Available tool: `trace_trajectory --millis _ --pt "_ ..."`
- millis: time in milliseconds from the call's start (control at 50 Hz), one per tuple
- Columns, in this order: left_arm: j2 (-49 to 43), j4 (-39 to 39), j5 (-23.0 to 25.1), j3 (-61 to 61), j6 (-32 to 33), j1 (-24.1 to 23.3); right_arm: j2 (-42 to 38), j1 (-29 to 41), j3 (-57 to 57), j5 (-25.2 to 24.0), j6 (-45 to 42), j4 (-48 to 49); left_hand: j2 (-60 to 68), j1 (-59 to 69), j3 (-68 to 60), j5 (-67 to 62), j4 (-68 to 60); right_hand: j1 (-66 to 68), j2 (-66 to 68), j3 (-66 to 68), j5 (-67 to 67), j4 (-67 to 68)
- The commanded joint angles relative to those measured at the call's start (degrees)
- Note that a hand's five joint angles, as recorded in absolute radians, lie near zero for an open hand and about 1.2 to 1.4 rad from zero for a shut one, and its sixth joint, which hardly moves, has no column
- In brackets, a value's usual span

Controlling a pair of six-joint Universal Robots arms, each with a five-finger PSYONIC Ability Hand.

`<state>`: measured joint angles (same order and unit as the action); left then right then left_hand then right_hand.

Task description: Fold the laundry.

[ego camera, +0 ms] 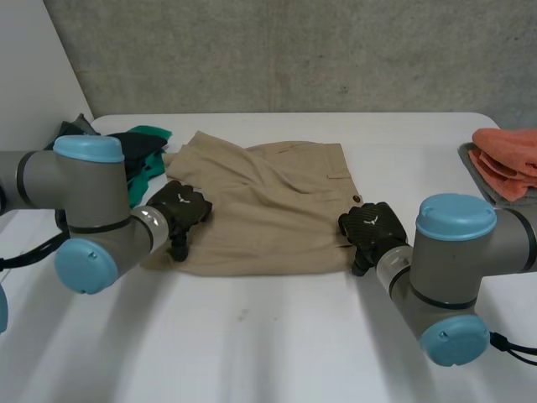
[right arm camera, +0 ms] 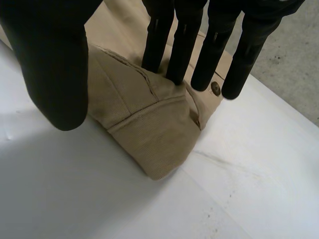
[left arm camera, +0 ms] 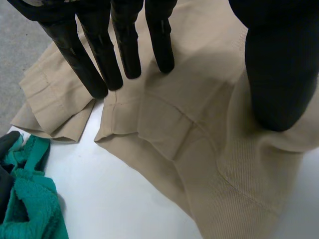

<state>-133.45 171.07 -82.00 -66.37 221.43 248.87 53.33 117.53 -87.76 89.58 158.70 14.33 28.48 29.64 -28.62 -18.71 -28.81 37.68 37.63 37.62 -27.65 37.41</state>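
The tan shorts (ego camera: 268, 210) lie mid-worktop (ego camera: 252, 336). The left hand (ego camera: 180, 210) rests on their left edge, fingers straight and gripping nothing. The right hand (ego camera: 373, 228) presses straight, unclenched fingers on their near right corner. A green cloth (ego camera: 147, 151) lies left of the shorts, an orange cloth (ego camera: 508, 155) well to their right.

A rough grey concrete wall (ego camera: 294, 50) runs across the top of the head view. At the upper left a plain white panel (ego camera: 29, 75) stands in front of it. Below, a white tabletop (ego camera: 252, 336) with rounded far corners and a few faint scuffs fills the rest. The light is soft and even. In the right wrist view, a grey speckled surface (right arm camera: 294, 74) lies past the tabletop's edge at the upper right.
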Motion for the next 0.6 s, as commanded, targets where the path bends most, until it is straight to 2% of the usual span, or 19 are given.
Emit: trace_trajectory --millis 20,60,140,220,300,320,380,400,480,600 --pt "-1.37 -0.38 0.08 2.12 -0.03 -0.14 -0.86 0.07 0.22 -0.02 -1.47 2.19 35.63 34.47 -35.49 -35.39 -35.3 37.49 37.54 37.55 -37.51 37.76" --pt "-1.2 -0.56 -0.18 2.04 0.06 -0.22 -0.6 0.07 0.22 0.06 -1.47 2.45 51.45 50.3 -51.32 -51.22 -51.12 42.32 42.37 42.38 -42.35 42.59" --pt "1.17 -2.31 -2.37 0.81 -0.38 -0.49 1.15 0.07 -0.57 -0.37 -1.91 1.14 51.52 50.36 -51.38 -51.29 -51.19 42.32 42.37 42.38 -42.35 42.59" --pt "8.19 -5.65 -3.52 -4.81 -1.61 -0.75 6.77 -0.28 -2.59 -2.48 -4.01 -3.69 51.52 50.36 -51.38 -51.29 -51.19 42.32 42.37 42.38 -42.35 42.59" --pt "16.19 -8.2 -4.14 -12.72 -1.26 -1.1 11.08 -2.3 -3.65 -7.57 -11.38 -13.43 51.52 50.36 -51.38 -51.29 -51.19 42.32 42.37 42.38 -42.35 42.59" --pt "18.47 -9.16 -4.31 -15.6 -0.56 -1.02 12.13 -3.35 -3.82 -10.11 -15.58 -18.68 51.52 50.36 -51.38 -51.29 -51.19 42.32 42.37 42.38 -42.35 42.59" --pt "21.21 -11.01 -4.66 -19.4 1.46 -0.84 13.28 -4.76 -3.74 -13.2 -23.15 -27.4 51.52 50.36 -51.38 -51.29 -51.19 42.32 42.37 42.38 -42.35 42.59" --pt "22.61 -12.93 -4.49 -21.5 3.38 -0.75 13.55 -5.29 -3.65 -14.51 -27.88 -33.0 51.52 50.36 -51.38 -51.29 -51.19 42.32 42.37 42.38 -42.35 42.59" --pt "24.2 -16.98 -3.44 -24.41 7.69 -0.75 13.73 -5.91 -2.16 -14.7 -37.3 -44.01 51.52 50.36 -51.38 -51.29 -51.19 42.32 42.37 42.38 -42.35 42.59" --pt "21.92 -17.96 -3.08 -19.95 9.29 -1.01 12.94 -4.68 2.41 -12.68 -33.73 -43.78 51.52 50.36 -51.38 -51.29 -51.19 42.32 42.37 42.38 -42.35 42.59"
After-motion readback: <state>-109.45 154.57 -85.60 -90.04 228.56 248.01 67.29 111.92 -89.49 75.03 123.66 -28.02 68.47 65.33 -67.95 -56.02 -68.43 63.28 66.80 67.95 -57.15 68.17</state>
